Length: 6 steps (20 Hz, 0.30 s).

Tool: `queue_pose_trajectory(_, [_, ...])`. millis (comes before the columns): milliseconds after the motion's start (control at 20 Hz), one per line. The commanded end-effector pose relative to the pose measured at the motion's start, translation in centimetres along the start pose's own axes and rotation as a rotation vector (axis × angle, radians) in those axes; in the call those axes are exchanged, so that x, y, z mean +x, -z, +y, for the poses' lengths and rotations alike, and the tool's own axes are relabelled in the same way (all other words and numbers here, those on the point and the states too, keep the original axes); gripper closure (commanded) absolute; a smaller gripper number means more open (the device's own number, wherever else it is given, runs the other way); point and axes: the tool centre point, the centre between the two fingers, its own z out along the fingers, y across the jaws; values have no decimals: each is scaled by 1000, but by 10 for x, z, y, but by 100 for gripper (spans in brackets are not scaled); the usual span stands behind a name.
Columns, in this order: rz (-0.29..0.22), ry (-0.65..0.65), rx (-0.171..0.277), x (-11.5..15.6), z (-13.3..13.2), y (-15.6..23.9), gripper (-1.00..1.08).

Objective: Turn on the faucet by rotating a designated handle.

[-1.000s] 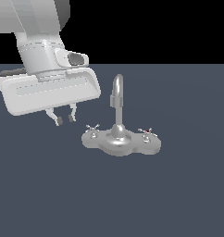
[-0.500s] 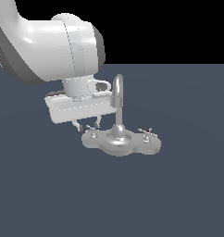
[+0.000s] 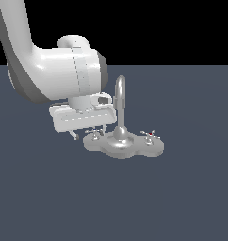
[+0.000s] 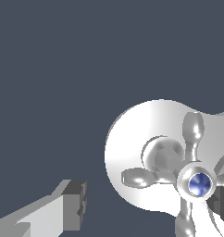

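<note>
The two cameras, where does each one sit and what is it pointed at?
Exterior view: off the arm, raised a little, facing the faucet front-on; shows the white arm and pincer low beside the base.
Wrist view: on the wrist, looking straight down at the designated handle, which has a blue centre; one pincer finger shows clearly.
Shared: faucet base, that handle, the pincer.
</note>
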Motion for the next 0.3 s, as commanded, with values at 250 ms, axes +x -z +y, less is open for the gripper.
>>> queue_pose_trajectory(250, [172,345,15,54,-85,19,-41])
